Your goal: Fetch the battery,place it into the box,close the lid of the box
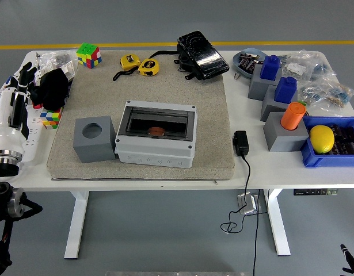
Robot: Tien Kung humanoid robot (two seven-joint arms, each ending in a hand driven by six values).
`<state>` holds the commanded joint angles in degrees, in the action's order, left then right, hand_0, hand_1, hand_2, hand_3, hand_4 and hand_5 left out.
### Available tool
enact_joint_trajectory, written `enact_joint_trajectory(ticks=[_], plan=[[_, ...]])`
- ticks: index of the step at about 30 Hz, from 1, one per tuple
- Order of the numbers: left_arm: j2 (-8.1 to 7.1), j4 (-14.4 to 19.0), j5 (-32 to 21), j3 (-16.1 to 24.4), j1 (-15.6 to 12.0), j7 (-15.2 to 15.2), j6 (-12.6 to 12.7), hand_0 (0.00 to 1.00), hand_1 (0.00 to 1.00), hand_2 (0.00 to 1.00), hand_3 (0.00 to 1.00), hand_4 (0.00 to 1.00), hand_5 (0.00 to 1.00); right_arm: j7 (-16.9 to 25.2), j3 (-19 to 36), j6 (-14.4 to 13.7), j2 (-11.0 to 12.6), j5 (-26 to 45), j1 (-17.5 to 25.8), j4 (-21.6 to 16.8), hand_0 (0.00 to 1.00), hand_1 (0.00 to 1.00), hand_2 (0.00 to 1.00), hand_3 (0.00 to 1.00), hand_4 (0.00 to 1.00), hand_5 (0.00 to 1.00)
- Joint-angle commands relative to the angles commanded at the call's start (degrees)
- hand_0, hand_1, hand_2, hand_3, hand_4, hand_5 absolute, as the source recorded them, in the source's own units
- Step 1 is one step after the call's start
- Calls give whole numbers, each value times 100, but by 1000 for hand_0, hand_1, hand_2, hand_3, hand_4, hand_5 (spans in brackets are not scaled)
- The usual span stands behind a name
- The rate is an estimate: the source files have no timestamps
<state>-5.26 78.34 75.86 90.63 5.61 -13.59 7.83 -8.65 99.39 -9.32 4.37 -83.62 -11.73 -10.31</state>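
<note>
One left hand [22, 80], fingers relaxed, empty

— What does the left arm look like?
— A white, rounded shell on the forearm [8, 123] with a black slot along it, ending below in a silver ring and a black joint [10, 204].
— And the left robot hand [24, 77]?
— Black segments with bits of white; thin fingers.
— The right?
— Only a black tip [350, 259] in the lower corner.

Box [156, 135]: matt grey plastic, dark translucent lid. Mat [211, 121]: rough beige fabric. Worktop [246, 172]: smooth white. Black pouch [202, 54]: glossy. Bags [326, 86]: clear crinkled plastic.
</note>
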Motion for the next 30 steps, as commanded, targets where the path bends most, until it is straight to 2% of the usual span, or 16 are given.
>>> enact_joint_trajectory(ticks=[30], plan=[[29, 61, -4, 13, -20, -26, 42, 965, 946, 896, 908, 998, 998, -1, 3, -7, -8, 5, -7, 0, 842, 800, 766, 799, 998, 998]])
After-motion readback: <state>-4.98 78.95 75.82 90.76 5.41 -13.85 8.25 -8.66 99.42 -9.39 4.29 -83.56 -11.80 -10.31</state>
